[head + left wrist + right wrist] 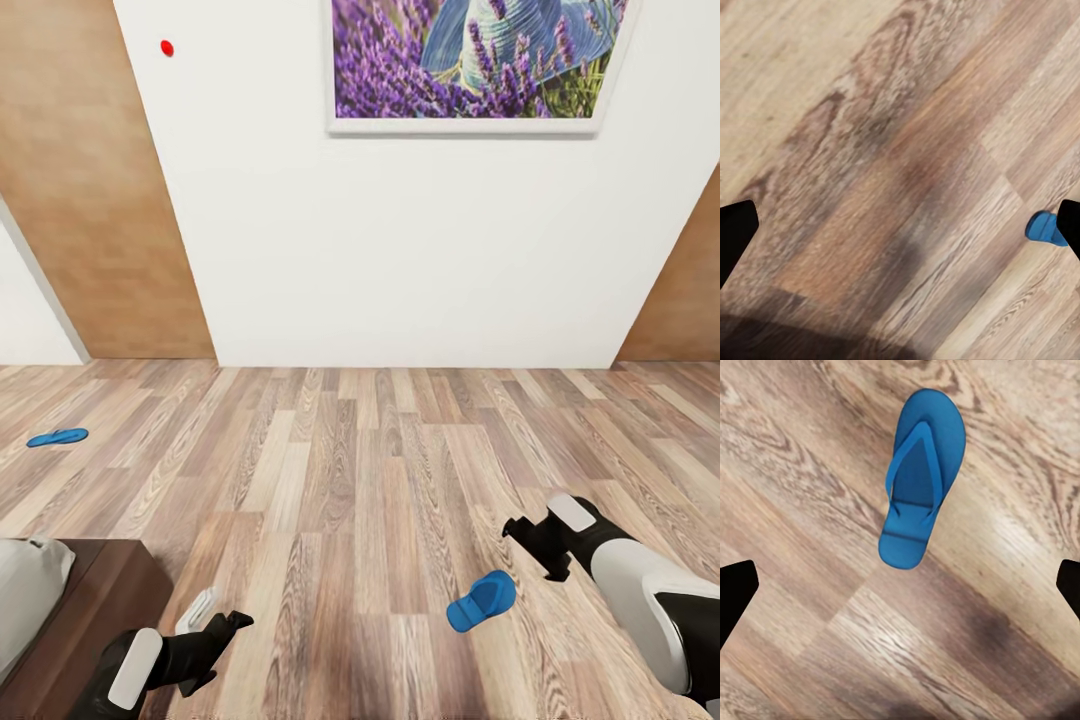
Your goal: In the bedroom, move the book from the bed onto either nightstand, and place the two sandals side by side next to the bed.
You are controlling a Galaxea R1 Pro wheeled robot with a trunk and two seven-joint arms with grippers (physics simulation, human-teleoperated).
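Note:
One blue sandal (481, 601) lies on the wood floor just left of and below my right gripper (535, 548). In the right wrist view this sandal (919, 476) lies flat, strap side up, ahead of the open gripper (900, 585) and apart from its fingers. The other sandal (58, 437) lies far off at the left on the floor. My left gripper (222, 640) hangs open over bare floor beside the bed's (110, 590) dark frame corner; in its wrist view a bit of blue sandal (1042, 227) shows near one fingertip (1069, 225). The book and nightstand are out of view.
A white wall (400, 250) with a lavender painting (480, 60) stands ahead, flanked by light-brown wooden panels (80, 180). The grey mattress (25, 590) shows at the lower left. Wood-plank floor (360, 470) stretches between the sandals.

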